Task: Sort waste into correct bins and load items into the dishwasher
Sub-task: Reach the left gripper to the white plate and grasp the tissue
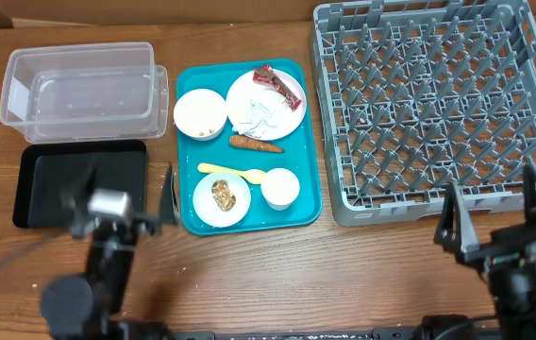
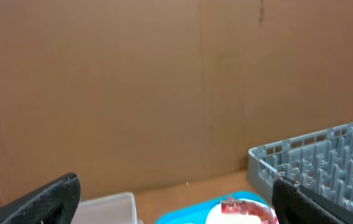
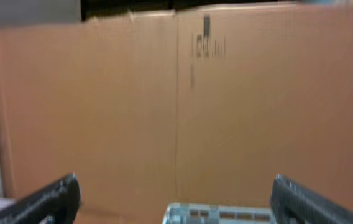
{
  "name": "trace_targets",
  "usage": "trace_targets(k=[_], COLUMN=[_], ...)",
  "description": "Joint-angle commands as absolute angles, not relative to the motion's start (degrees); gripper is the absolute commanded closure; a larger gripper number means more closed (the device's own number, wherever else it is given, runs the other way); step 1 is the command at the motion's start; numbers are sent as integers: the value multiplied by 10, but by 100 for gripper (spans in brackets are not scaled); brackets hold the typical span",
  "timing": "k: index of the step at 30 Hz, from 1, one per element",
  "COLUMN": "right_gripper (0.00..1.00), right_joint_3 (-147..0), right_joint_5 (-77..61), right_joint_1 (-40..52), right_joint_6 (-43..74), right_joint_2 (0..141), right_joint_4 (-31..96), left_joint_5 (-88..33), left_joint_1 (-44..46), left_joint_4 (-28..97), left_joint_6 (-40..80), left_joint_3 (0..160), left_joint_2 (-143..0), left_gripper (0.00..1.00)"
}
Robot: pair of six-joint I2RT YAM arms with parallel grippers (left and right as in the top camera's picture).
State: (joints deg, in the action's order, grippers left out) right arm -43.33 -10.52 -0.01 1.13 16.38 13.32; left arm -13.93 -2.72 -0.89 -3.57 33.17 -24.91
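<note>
The red wrapper (image 1: 278, 85), on the plate (image 1: 244, 94) at the teal tray's (image 1: 306, 161) far end, is best pinched at its free edge; left fingers (image 2: 47, 199) and right fingers (image 3: 49, 196) are held apart, empty.

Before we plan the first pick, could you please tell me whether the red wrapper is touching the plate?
Touching. The overhead view shows the red wrapper lying on the plate, across its upper right rim.

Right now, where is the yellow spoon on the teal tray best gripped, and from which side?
The yellow spoon lies flat, so come from straight above and pinch the handle near its left end, fingers across its width. Its scoop end sits close to the white cup, probably too crowded.
</note>
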Motion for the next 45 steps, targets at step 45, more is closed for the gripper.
trace_targets(k=[45], right_gripper=[0], right_joint_3=[-795], right_joint_5=[-113], right_joint_1=[-3], right_joint_6=[-2], right_joint_2=[598], right_joint_4=[578], left_joint_5=[-45], left_joint_1=[206], left_joint_4=[615], left_joint_6=[-101], left_joint_3=[1276], left_joint_2=[-1433], left_gripper=[9])
